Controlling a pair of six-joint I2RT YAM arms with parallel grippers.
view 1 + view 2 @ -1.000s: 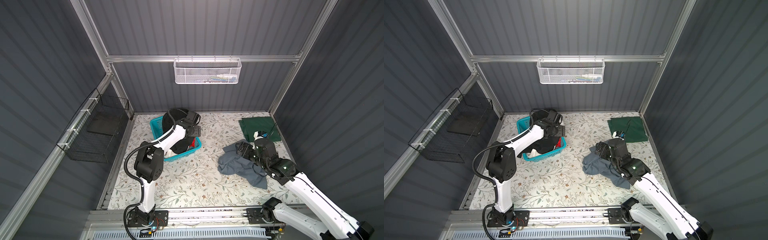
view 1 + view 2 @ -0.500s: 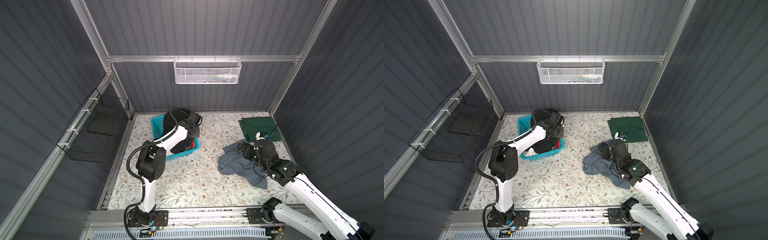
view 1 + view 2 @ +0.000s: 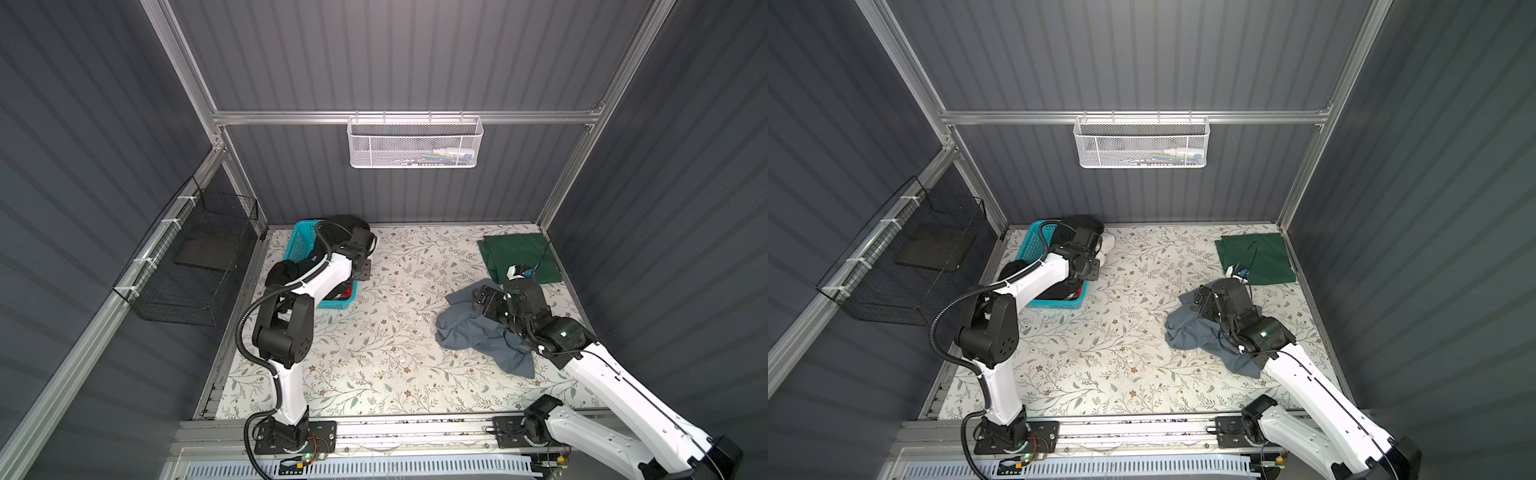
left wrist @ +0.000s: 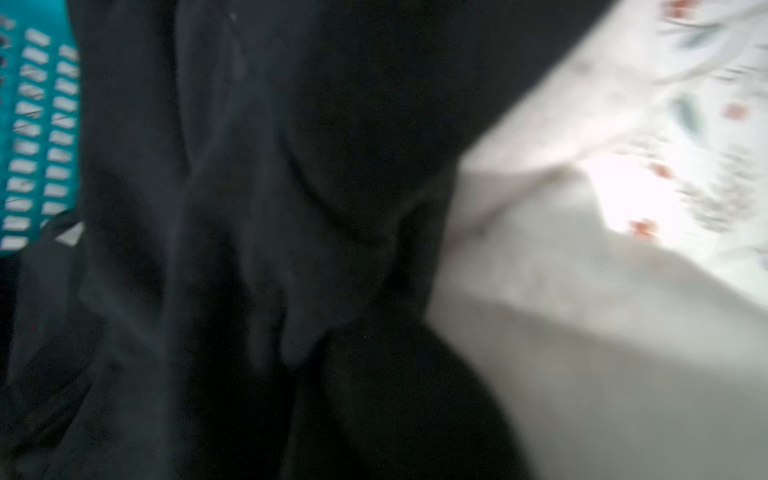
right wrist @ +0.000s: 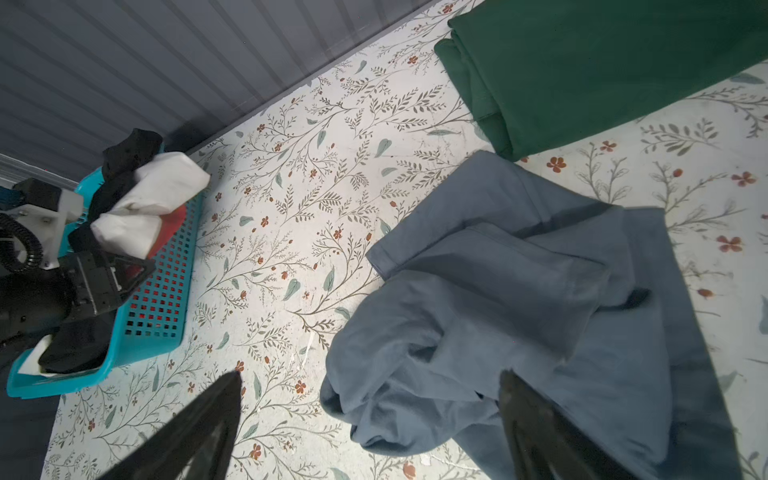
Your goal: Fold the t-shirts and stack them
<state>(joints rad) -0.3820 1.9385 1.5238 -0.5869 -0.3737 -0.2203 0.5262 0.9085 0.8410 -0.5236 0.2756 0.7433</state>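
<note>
Blue shirt: I see it [image 3: 469,332] crumpled on the table [image 3: 395,332], right of the middle, with folds bunched up at its centre.
Green shirt: it [image 3: 519,253] lies folded flat in the far right corner, just beside the blue shirt's far edge.
Right gripper: it [image 5: 370,374] hangs above the blue shirt with its jaws spread wide and nothing between them. In my right wrist view one finger [image 5: 536,428] is over the cloth and the other is over bare table. I cannot tell whether either one touches.
Basket: it [image 3: 297,245] sits at the far left of the table with the other shirts heaped inside.
Black shirt: it [image 4: 249,208] spills over the basket's far rim.
White shirt: it [image 5: 153,195] is bunched high at the basket's far end, on the side facing the open table.
Red shirt: only a sliver [image 5: 172,224] shows under the white one.
Left gripper: it [image 3: 1098,245] is over the basket's far end, right against the white shirt. I cannot tell whether its jaws are apart or closed on cloth.
Hard to see: my left wrist view is blurred and filled with black and white cloth, with no fingers in it. In both top views the left arm covers much of the basket, and the right arm covers part of the blue shirt.
</note>
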